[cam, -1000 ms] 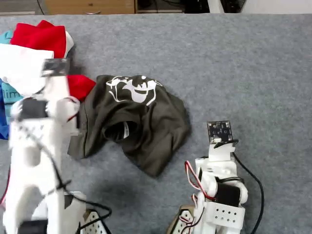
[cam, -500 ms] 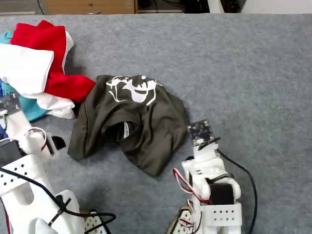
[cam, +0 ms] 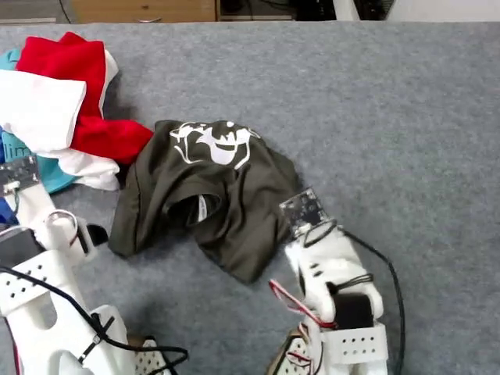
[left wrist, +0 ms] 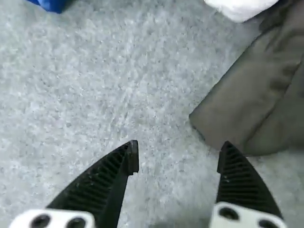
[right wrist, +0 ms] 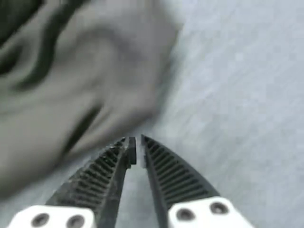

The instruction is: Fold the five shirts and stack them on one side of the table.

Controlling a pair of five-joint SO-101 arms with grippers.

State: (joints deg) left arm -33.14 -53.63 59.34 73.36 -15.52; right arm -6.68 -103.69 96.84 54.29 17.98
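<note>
Grabbing the dark shirt [cam: 211, 195] mid-heap could bunch it more (left gripper [left wrist: 179, 154] apart, right gripper [right wrist: 137, 142] together, empty).

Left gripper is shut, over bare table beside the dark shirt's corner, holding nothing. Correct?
No: the left gripper is open, not shut. The left wrist view shows its jaws spread wide. The rest stands: it is over bare table beside the dark shirt's corner, holding nothing.
</note>
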